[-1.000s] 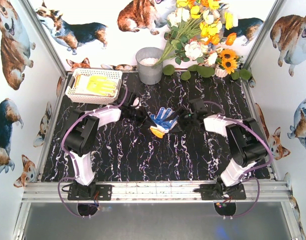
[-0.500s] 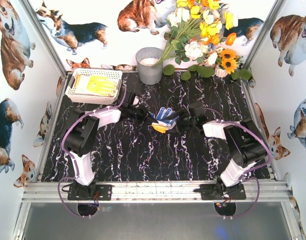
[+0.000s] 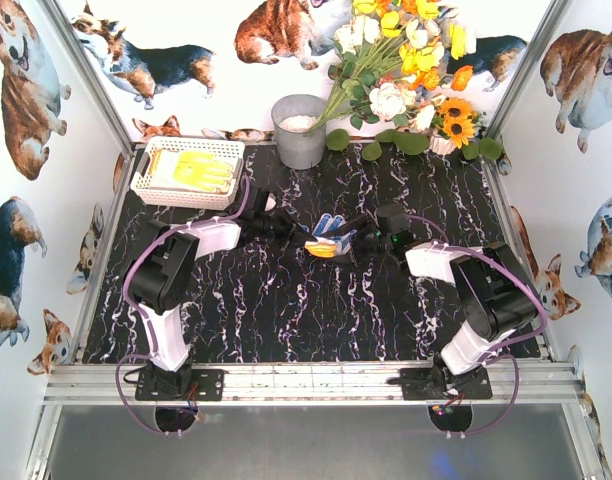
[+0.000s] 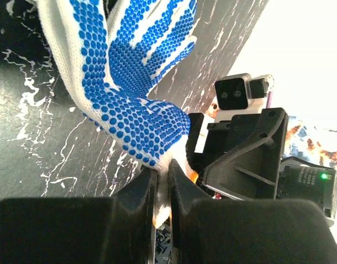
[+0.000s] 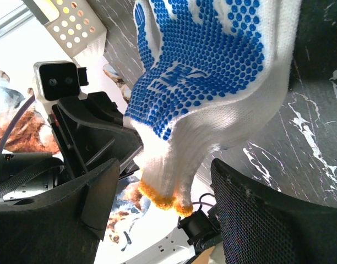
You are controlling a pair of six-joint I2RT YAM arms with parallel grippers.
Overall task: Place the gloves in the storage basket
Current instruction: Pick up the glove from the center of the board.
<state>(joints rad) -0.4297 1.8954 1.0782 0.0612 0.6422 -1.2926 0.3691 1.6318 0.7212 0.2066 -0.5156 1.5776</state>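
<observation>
A white glove (image 3: 327,238) with blue dots and an orange cuff is held up by its cuff end, its fingers still resting on the middle of the table. My left gripper (image 4: 162,190) is shut on the white knit near its wrist, with the blue-dotted palm (image 4: 130,104) spread out beyond the jaws. My right gripper (image 5: 168,212) is open; the orange cuff (image 5: 163,199) dangles between its fingers and touches neither. From above, the left gripper (image 3: 298,233) and right gripper (image 3: 354,240) face each other across the glove. The storage basket (image 3: 142,185) stands at the back left with yellow-palmed gloves (image 3: 201,170) in it.
A grey metal bucket (image 3: 299,130) stands behind the middle of the table. A bunch of flowers (image 3: 406,70) fills the back right corner. Metal frame posts and dog-print walls close in the table on three sides.
The glove has risen only slightly in my left gripper, its fingers still pointing toward the back. Both grippers have drawn a little closer around it; the right one now straddles the cuff.
</observation>
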